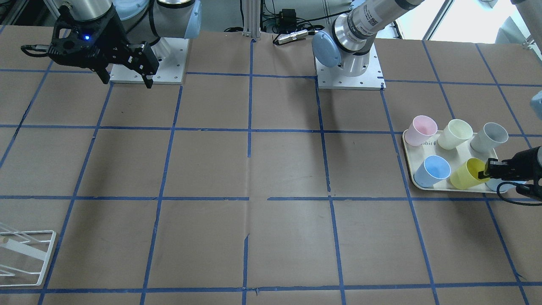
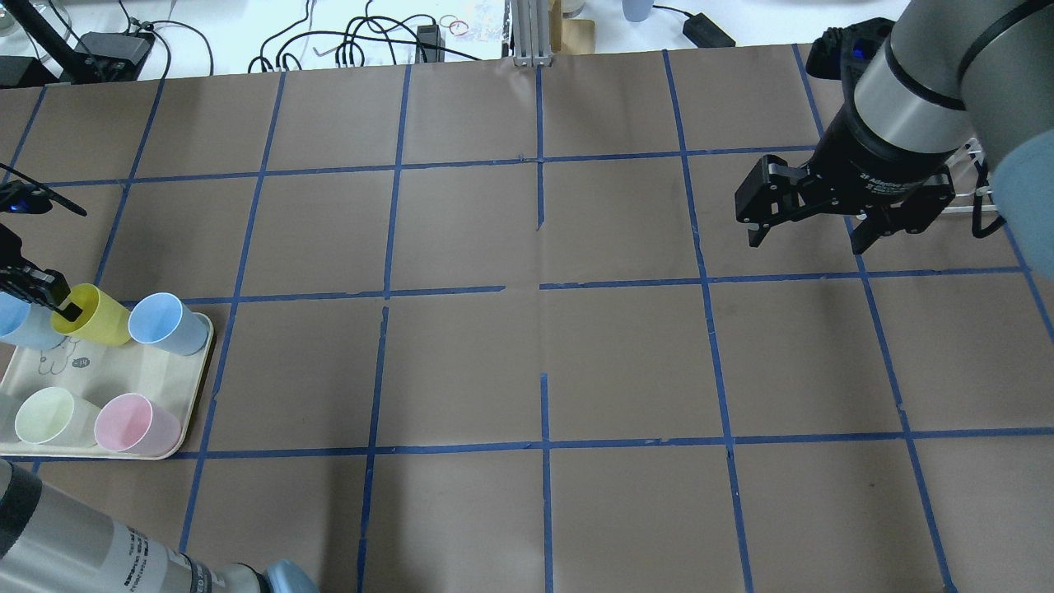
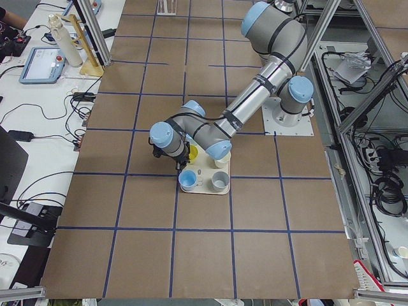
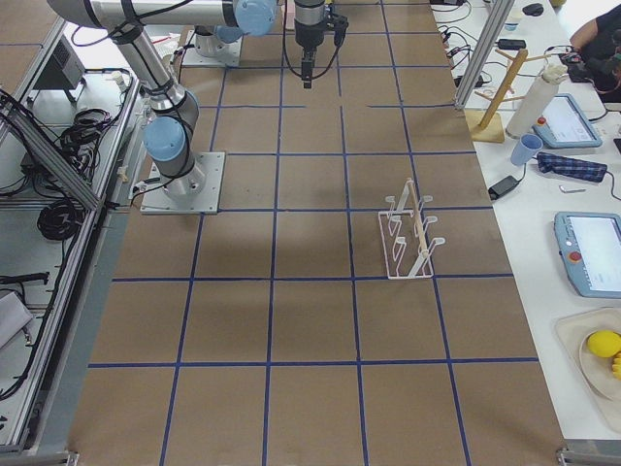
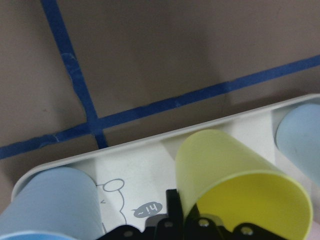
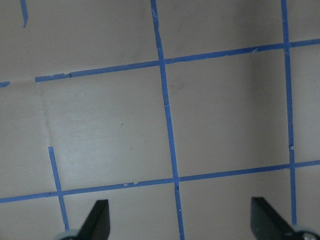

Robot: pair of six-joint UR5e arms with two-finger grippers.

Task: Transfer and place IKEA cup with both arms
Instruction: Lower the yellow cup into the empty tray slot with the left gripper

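Observation:
The bright yellow IKEA cup (image 1: 463, 176) stands tilted on a cream tray (image 1: 455, 154) at the table's end on my left. It also shows in the overhead view (image 2: 103, 317) and the left wrist view (image 5: 240, 170). My left gripper (image 1: 487, 171) is shut on the cup's rim, with one finger (image 5: 174, 212) outside the wall; the other finger is hidden. My right gripper (image 2: 811, 235) hangs open and empty above the bare table on the far side, and its spread fingertips (image 6: 97, 220) show only brown paper between them.
The tray (image 2: 58, 362) also holds a pink cup (image 2: 136, 424), a pale cream cup (image 2: 49, 416), a blue cup (image 2: 167, 323) right beside the yellow one, another pale blue cup (image 2: 20, 321) and a grey cup (image 1: 489, 136). A white wire rack (image 1: 25, 254) stands near my right end.

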